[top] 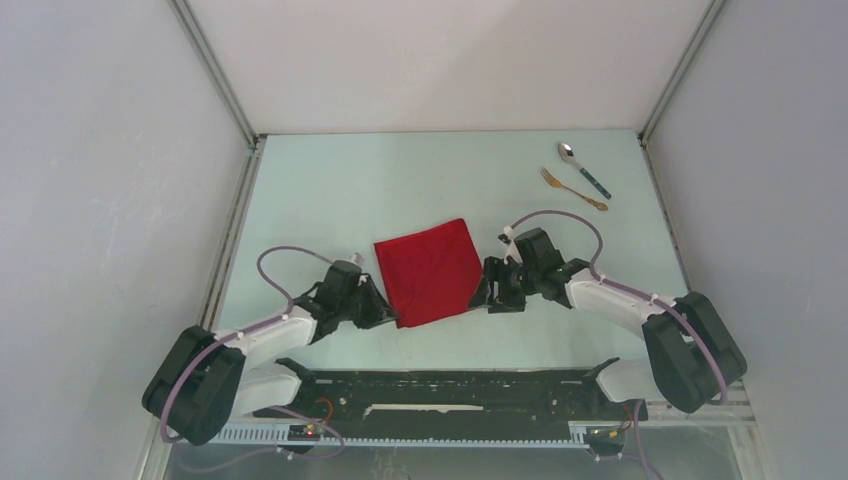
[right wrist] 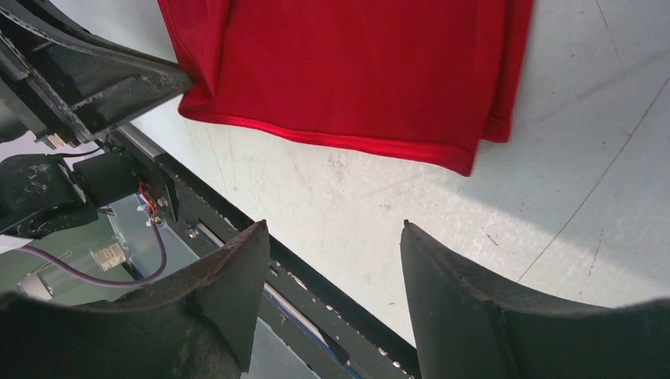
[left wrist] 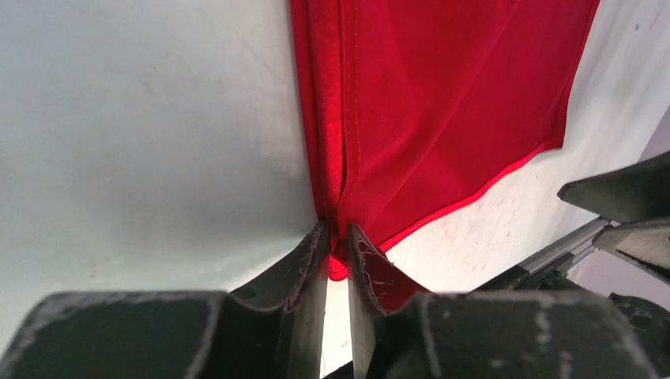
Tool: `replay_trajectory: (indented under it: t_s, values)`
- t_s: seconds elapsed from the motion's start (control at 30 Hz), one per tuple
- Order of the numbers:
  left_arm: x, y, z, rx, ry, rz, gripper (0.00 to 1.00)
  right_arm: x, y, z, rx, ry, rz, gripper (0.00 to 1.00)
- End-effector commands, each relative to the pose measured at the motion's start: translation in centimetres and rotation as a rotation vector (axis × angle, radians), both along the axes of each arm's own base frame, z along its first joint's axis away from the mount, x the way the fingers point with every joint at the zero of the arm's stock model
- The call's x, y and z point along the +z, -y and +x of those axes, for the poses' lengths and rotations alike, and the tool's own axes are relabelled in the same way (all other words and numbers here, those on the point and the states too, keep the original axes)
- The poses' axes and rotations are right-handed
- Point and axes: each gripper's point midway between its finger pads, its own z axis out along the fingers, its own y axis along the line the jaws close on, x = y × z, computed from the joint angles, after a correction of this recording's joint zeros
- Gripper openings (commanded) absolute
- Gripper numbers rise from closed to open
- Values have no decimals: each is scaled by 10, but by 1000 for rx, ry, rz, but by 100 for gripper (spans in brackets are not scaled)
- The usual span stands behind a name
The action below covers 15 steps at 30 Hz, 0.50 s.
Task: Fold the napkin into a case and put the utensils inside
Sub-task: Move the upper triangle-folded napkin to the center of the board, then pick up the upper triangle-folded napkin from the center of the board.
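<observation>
The red napkin [top: 430,270] lies flat in the middle of the table, with a doubled edge along its left side [left wrist: 442,103]. My left gripper [top: 388,306] sits at the cloth's near left corner, its jaws [left wrist: 337,229] pinched together on that corner. My right gripper [top: 483,294] hovers at the near right side of the napkin [right wrist: 355,71], open [right wrist: 336,227] with nothing between its fingers and a little short of the cloth's edge. The utensils lie at the far right: a spoon [top: 583,167] with a dark teal handle and a gold fork [top: 573,189] beside it.
White walls enclose the table on three sides. The black base rail [top: 450,385] runs along the near edge, just behind both grippers. The right gripper's body [left wrist: 624,205] shows at the right of the left wrist view.
</observation>
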Motion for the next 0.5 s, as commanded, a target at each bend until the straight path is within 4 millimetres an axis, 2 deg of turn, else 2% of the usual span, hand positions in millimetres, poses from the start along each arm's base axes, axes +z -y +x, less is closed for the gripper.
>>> replay_trajectory:
  t_s: [0.0,0.1,0.23,0.37,0.47]
  values:
    - [-4,16,-7,-27,-26,-14,22,3,-9,8,10,30,30,69]
    - [-1,13,-8,-4,-12,-15,26,1,-10,10,24,67,-14,71]
    - [8,-11,-17,30,15,63,40,3,-15,10,84,166,-145,74]
    - [39,-36,-16,91,90,125,50,11,-49,-2,196,229,-221,72]
    - [69,-58,-11,155,153,162,54,16,-81,-5,259,252,-268,61]
